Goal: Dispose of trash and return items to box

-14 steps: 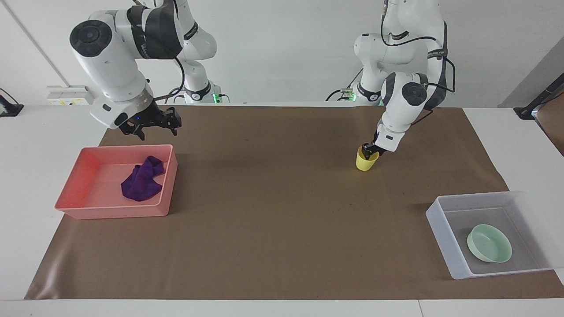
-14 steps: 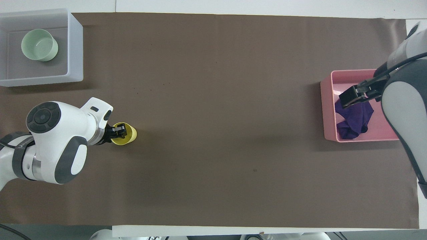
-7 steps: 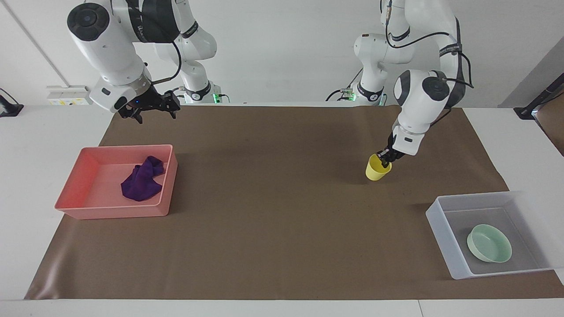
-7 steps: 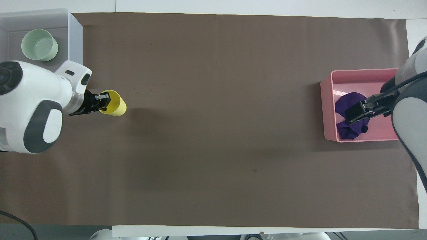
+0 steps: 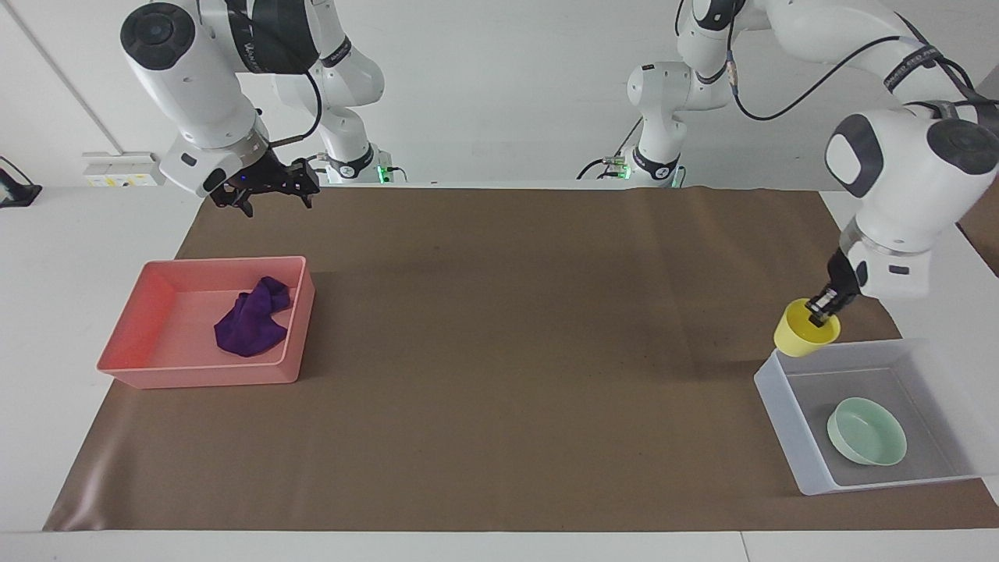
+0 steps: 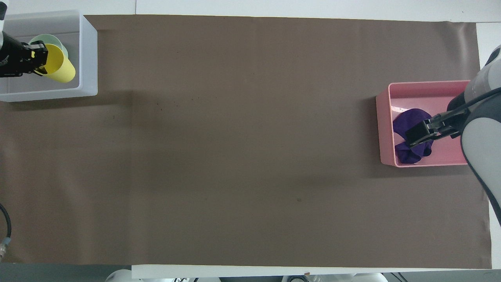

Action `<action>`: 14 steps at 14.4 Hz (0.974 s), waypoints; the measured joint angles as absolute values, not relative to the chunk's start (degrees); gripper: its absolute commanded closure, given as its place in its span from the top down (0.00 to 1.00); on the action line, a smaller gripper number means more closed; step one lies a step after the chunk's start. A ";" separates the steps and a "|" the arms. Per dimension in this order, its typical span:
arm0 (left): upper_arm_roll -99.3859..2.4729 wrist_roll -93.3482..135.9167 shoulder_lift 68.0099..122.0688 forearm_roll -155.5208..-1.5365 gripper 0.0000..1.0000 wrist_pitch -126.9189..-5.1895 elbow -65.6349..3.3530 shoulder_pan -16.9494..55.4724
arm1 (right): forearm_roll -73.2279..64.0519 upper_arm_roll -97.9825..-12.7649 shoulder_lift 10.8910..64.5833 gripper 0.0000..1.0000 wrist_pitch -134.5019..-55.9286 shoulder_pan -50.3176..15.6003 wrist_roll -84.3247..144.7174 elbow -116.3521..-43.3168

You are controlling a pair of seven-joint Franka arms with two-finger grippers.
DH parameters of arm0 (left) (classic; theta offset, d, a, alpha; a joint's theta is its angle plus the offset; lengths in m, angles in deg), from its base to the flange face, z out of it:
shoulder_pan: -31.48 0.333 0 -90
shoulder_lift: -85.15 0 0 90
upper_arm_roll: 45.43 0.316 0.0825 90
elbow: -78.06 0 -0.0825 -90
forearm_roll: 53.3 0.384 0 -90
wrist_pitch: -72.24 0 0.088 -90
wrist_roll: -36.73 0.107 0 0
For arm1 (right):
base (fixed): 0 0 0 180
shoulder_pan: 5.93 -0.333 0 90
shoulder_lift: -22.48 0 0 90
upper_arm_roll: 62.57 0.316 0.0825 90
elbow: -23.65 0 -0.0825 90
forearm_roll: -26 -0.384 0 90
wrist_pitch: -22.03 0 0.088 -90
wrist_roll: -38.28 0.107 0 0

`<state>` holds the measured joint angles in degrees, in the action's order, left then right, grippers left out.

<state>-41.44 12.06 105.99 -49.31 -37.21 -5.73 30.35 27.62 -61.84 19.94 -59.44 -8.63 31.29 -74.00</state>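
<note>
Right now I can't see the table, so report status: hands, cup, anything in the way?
Left hand shut on yellow cup, raised over box edge. Right hand waits, raised near pink tray. Green bowl in box; nothing blocking.

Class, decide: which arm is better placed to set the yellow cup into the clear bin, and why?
Left. The left gripper already holds the yellow cup by its rim above the clear bin. The right gripper waits raised at the pink tray's end.
</note>
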 measured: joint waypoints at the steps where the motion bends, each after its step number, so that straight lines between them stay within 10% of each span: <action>1: -41.50 14.22 109.65 -50.95 0.00 -39.28 -3.10 33.04 | 27.62 -61.83 19.89 0.99 -59.47 -8.63 31.29 -74.00; 5: -41.81 17.44 121.40 -55.02 0.00 -50.67 2.49 38.23 | 27.60 -61.82 16.95 0.99 -59.47 -8.65 31.29 -73.89; 6: -41.91 18.52 122.80 -55.14 0.26 -51.88 2.84 38.46 | 27.56 -61.82 15.77 0.99 -59.37 -8.65 31.28 -73.91; 7: -41.98 20.25 123.53 -55.16 0.99 -52.55 2.86 38.48 | 27.53 -61.82 14.86 0.99 -59.25 -8.70 31.25 -73.99; 14: -42.45 24.58 118.80 -52.08 1.00 -49.58 3.86 35.14 | 25.96 -61.43 14.29 0.99 -59.30 -9.32 31.23 -74.33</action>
<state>-42.45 24.58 118.80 -52.08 -49.58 3.86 35.14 25.96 -61.43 14.29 -59.30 -9.32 31.23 -74.33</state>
